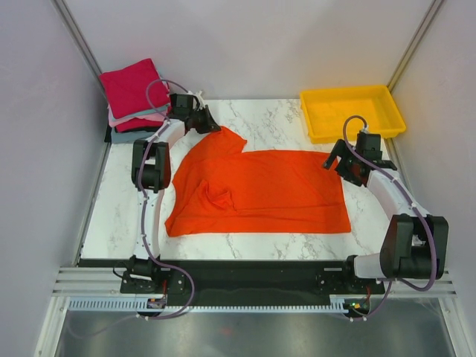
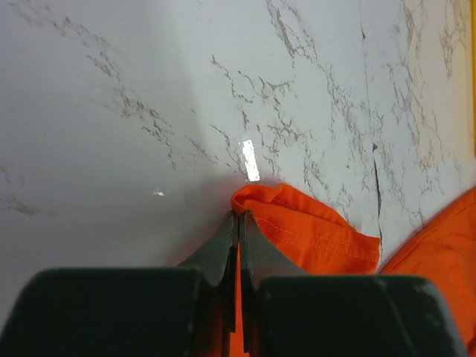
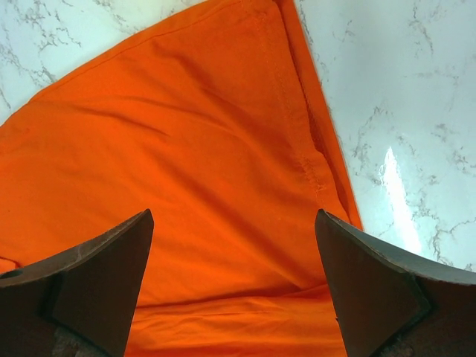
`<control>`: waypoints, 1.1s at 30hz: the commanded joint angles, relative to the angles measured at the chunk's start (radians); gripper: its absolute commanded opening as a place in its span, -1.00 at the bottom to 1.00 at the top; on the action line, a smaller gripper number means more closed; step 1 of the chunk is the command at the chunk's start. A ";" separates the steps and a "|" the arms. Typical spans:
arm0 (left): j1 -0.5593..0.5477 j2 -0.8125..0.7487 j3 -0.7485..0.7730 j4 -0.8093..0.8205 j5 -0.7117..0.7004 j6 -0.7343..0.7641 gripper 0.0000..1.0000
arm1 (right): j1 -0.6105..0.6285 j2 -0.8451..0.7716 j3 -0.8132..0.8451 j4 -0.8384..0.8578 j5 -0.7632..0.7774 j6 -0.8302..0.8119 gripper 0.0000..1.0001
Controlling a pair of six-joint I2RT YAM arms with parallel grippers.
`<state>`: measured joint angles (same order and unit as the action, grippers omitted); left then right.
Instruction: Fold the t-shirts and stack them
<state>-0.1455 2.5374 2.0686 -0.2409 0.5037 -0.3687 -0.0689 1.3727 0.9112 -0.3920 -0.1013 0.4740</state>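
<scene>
The bright orange-red t-shirt (image 1: 260, 190) lies spread across the marble table. My left gripper (image 1: 207, 123) is shut on the shirt's far left corner, and the left wrist view shows the hemmed cloth (image 2: 312, 230) pinched between the closed jaws of that gripper (image 2: 239, 217). My right gripper (image 1: 336, 160) is open at the shirt's far right corner. In the right wrist view this gripper (image 3: 234, 223) hangs with its jaws wide apart over the orange cloth (image 3: 193, 163). A stack of folded shirts (image 1: 134, 93), crimson on top with pink and grey-blue beneath, sits at the far left corner.
A yellow plastic tray (image 1: 353, 111) stands at the far right of the table. Grey walls close in both sides. Bare marble (image 1: 119, 208) shows to the left of the shirt and along its near edge.
</scene>
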 commanded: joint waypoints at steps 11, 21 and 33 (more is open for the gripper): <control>-0.012 -0.274 -0.134 0.034 0.022 -0.041 -0.96 | 0.006 0.406 0.319 0.111 0.206 -0.026 0.40; -0.012 -0.361 -0.266 0.077 0.052 -0.038 -0.96 | 0.006 0.624 0.482 0.108 0.215 -0.031 0.13; -0.012 -0.385 -0.277 0.080 0.071 -0.044 -0.96 | 0.004 0.680 0.538 0.111 0.209 -0.044 -0.82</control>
<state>-0.1547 2.2078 1.7901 -0.1848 0.5365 -0.3958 -0.0669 2.0415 1.3952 -0.2993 0.0883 0.4408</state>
